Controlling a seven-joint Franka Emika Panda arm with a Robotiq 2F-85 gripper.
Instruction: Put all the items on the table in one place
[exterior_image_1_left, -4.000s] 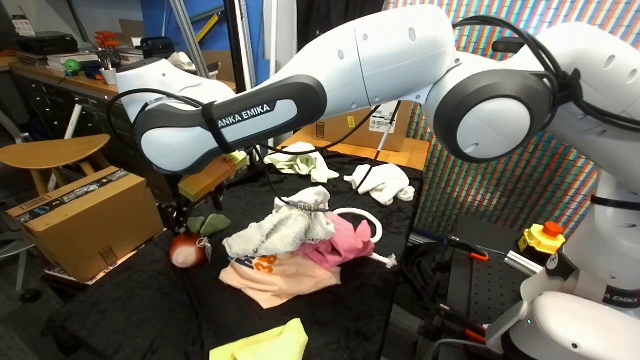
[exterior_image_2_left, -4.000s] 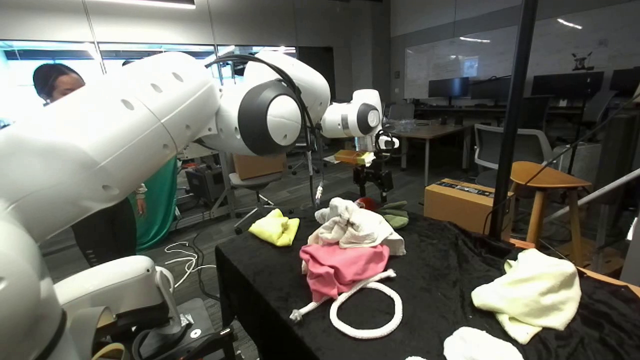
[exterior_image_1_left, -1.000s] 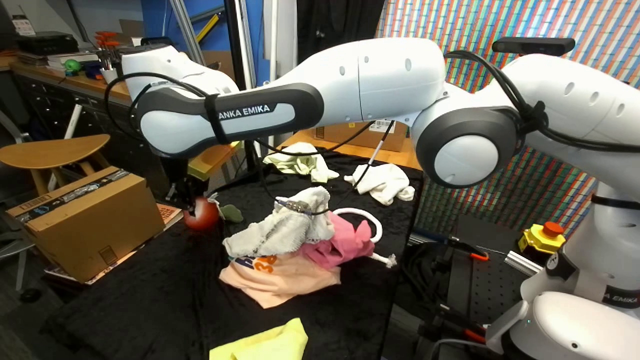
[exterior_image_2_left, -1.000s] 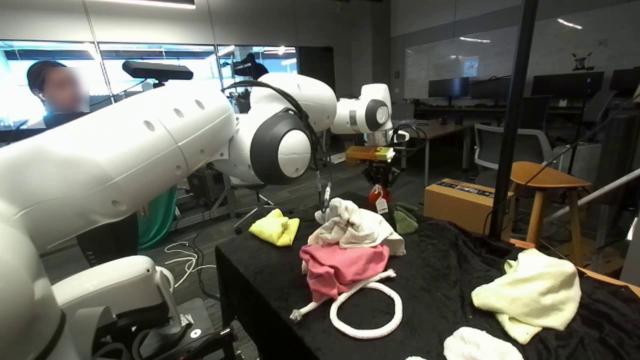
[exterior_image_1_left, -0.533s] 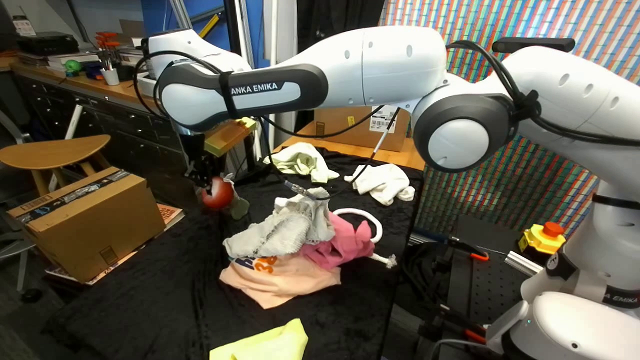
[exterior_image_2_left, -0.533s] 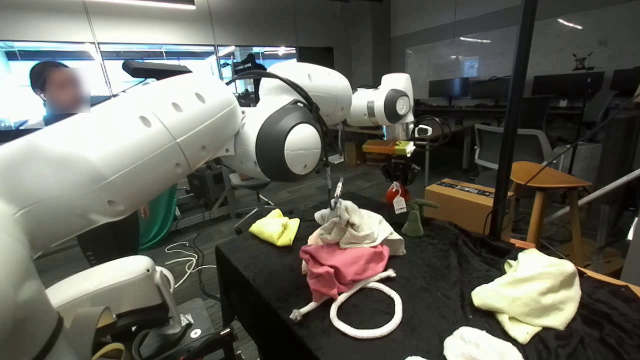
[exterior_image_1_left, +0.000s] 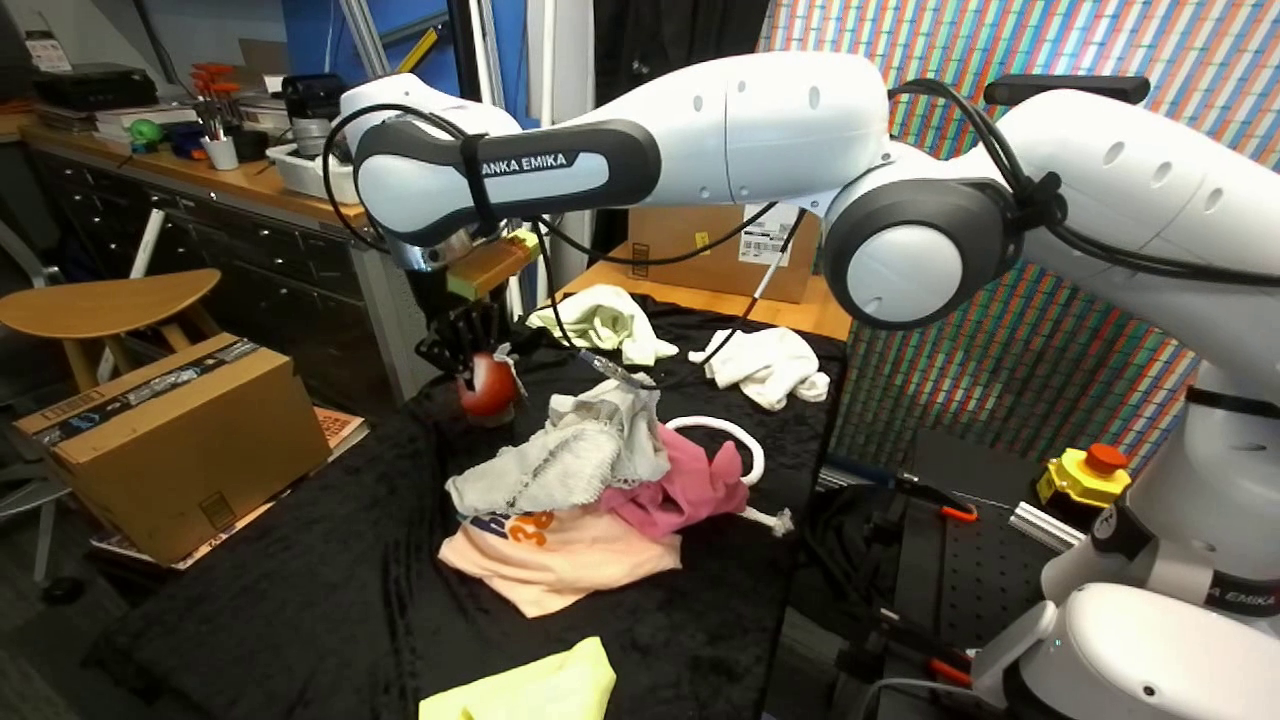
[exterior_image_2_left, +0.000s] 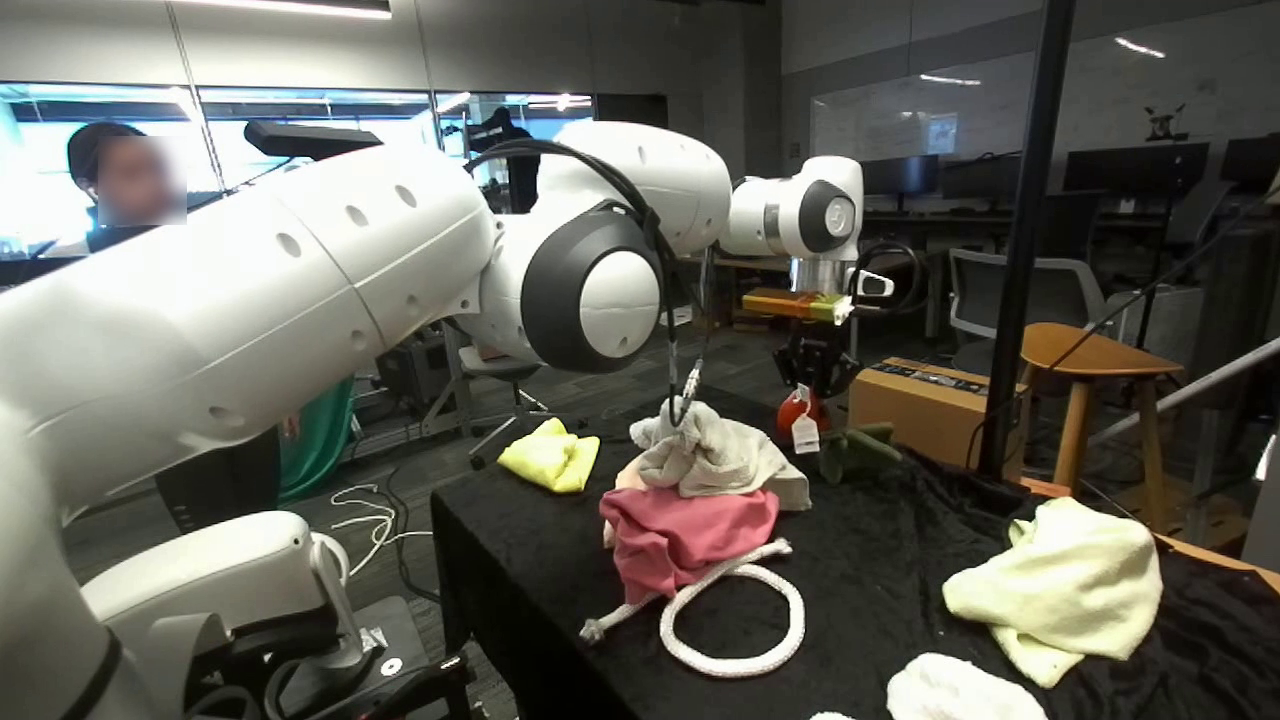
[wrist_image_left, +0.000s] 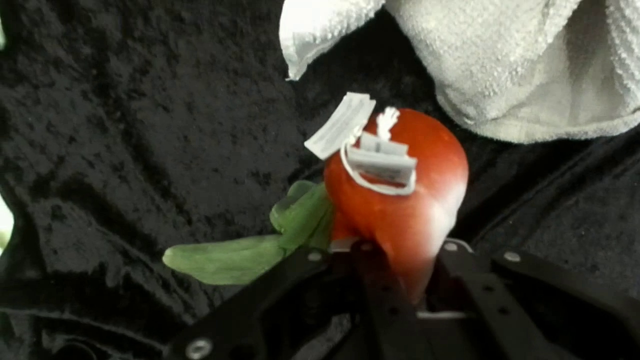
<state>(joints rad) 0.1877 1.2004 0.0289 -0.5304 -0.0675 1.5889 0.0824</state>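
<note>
Fingers (wrist_image_left: 387, 300) drawn together on a red item (wrist_image_left: 400, 215) with green leaves (wrist_image_left: 272, 247), near the off-white towel (exterior_image_1_left: 565, 455) on the black surface (exterior_image_1_left: 300, 610); whether it touches the surface I cannot tell from here. Against this towel lie a pink cloth (exterior_image_1_left: 685, 485) and a printed peach cloth (exterior_image_1_left: 560, 575); near it, a white rope loop (exterior_image_2_left: 730, 667); apart from it, a yellow cloth (exterior_image_2_left: 550, 457), a pale green cloth (exterior_image_2_left: 1055, 590) and a white cloth (exterior_image_1_left: 765, 368).
</note>
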